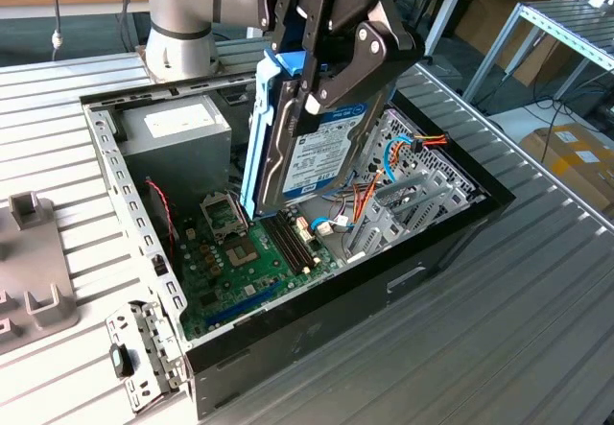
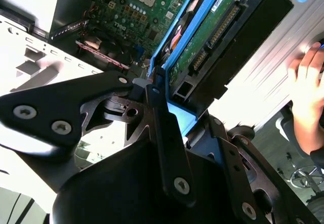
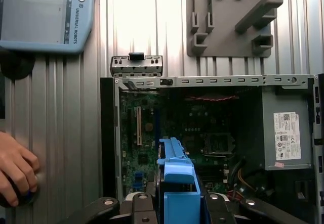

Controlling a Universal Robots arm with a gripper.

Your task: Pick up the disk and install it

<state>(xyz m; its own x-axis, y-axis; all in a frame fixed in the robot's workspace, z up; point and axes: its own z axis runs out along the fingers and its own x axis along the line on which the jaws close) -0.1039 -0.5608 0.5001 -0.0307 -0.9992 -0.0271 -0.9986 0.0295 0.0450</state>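
One disk (image 1: 312, 152), clamped on edge in the closed pincer (image 1: 336, 75), hung over the open case (image 1: 384, 281); any slip or tilt could have clipped the board (image 1: 240, 262) and cables (image 1: 363, 198).

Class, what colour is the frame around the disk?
Bright blue; the disk shows best in the exterior view.

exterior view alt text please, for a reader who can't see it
The arm's gripper holds the disk, a dark drive in a blue carrier, on edge and tilted above the open computer case, its lower end over the motherboard. The case lies on a ribbed metal table, with a grey power supply inside.
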